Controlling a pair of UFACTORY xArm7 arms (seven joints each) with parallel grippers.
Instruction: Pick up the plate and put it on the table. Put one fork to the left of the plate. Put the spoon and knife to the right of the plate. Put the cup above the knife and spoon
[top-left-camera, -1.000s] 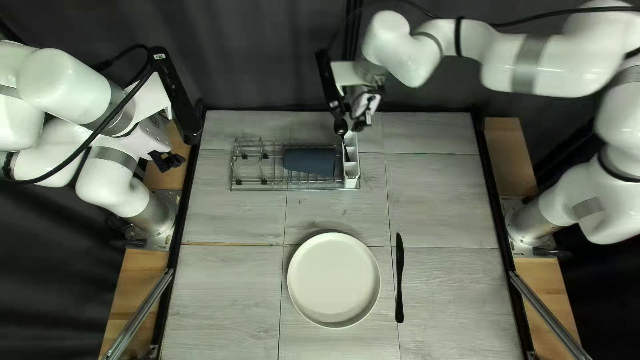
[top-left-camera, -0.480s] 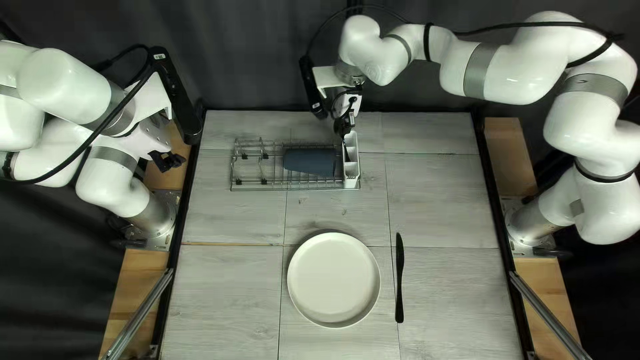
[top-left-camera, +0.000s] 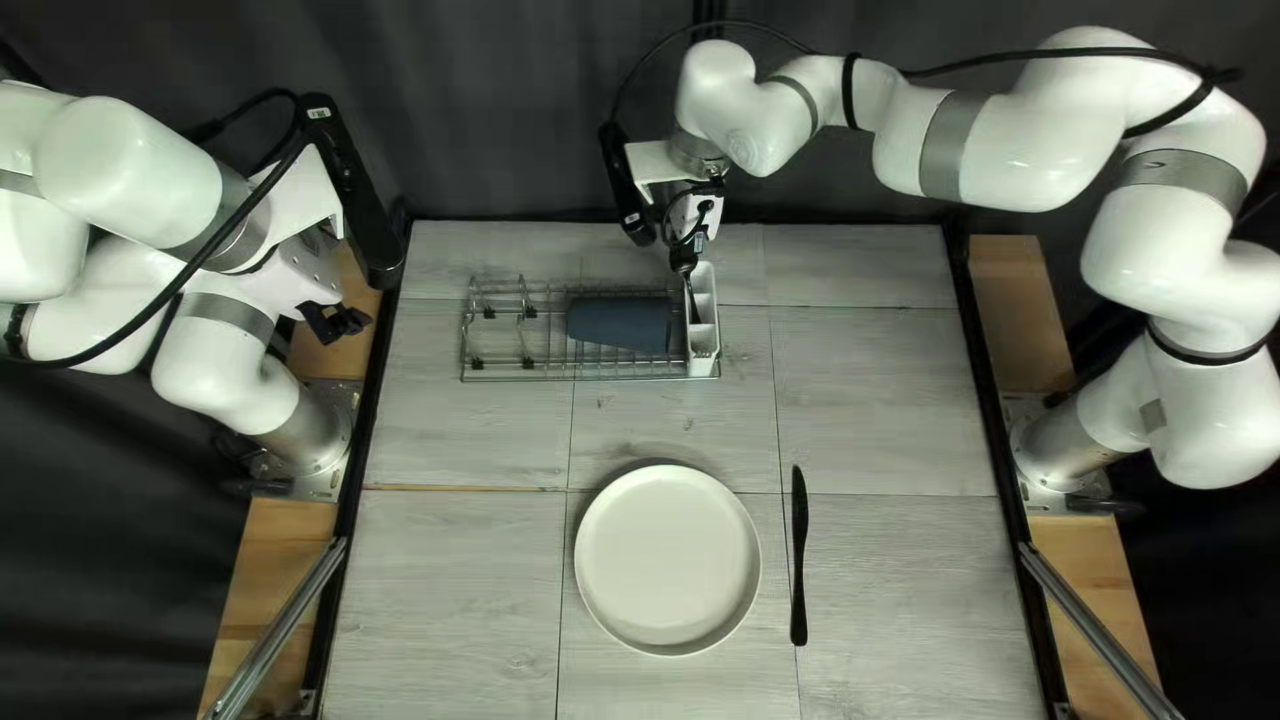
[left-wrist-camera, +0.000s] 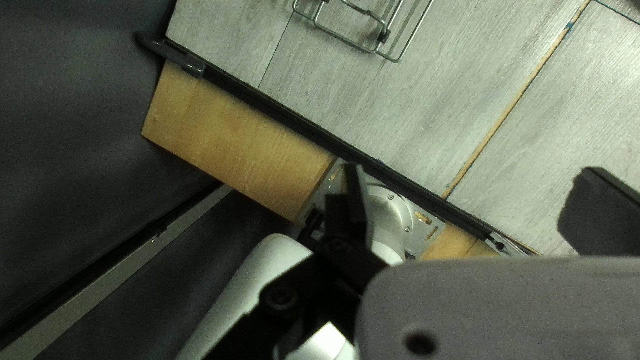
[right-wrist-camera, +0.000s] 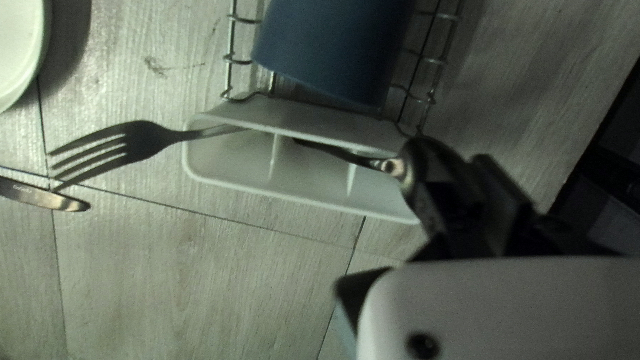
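Note:
In the top left view, my left gripper (top-left-camera: 334,322) hangs off the table's left side; in the left wrist view the left gripper (left-wrist-camera: 470,200) is open and empty. My right gripper (top-left-camera: 686,259) is at the far end of the white cutlery holder (top-left-camera: 702,350). The right wrist view has the right gripper (right-wrist-camera: 477,193) shut on the spoon (right-wrist-camera: 430,157) at its bowl, the handle reaching into the holder. A fork (right-wrist-camera: 140,141) leans out of the holder's other end. The plate (top-left-camera: 667,560) lies on the table, the knife (top-left-camera: 799,554) to its right. The blue cup (top-left-camera: 620,324) lies in the rack.
The wire dish rack (top-left-camera: 500,363) stands at the table's far half, with the cutlery holder at its right end. Black rails (top-left-camera: 980,387) edge the table's sides. Behind the far edge hangs a dark curtain (top-left-camera: 507,120).
My right gripper has come left and down to the holder, then shifted slightly, and now covers the spoon's bowl, which stood exposed before. The left arm has stayed still.

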